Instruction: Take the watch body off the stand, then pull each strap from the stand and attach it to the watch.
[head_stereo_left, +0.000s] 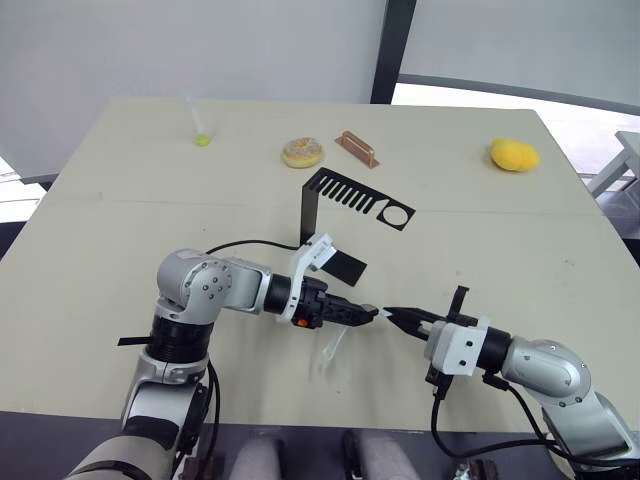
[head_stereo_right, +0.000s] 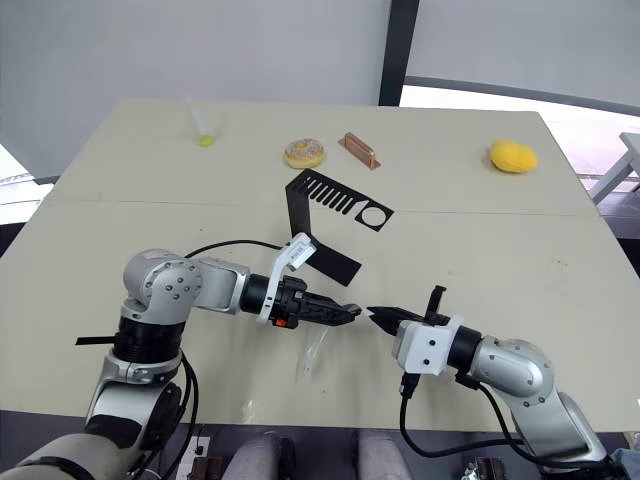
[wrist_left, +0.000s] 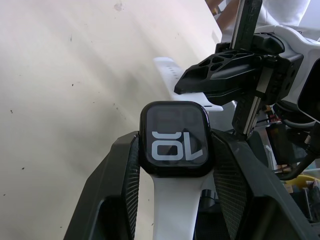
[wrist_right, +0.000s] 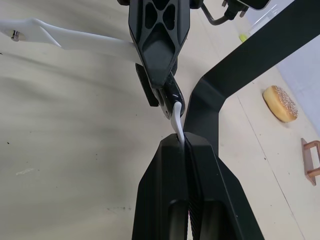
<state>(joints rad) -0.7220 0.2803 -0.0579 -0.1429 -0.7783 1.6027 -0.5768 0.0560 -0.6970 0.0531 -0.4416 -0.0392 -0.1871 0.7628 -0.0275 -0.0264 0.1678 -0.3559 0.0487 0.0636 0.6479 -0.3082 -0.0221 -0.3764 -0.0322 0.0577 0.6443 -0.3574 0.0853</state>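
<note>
L gripper (head_stereo_left: 366, 313): clamped on watch body (wrist_left: 174, 138), one white strap (wrist_left: 176, 207) already attached
R gripper (head_stereo_left: 393, 314): pinches 2nd strap (wrist_right: 177, 121) at watch edge
Stand (head_stereo_left: 345, 205): frame centre, bare

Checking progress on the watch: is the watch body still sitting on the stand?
No, the watch body is clamped between the left gripper fingers, while the stand sits apart on the table.

Glossy watch body (wrist_left: 174, 138), matt strap (wrist_left: 175, 205)

Along the far side of the surface (head_stereo_left: 90, 230): tube (head_stereo_left: 197, 121), doughnut (head_stereo_left: 303, 152), brown block (head_stereo_left: 356, 149), yellow lump (head_stereo_left: 514, 154).
</note>
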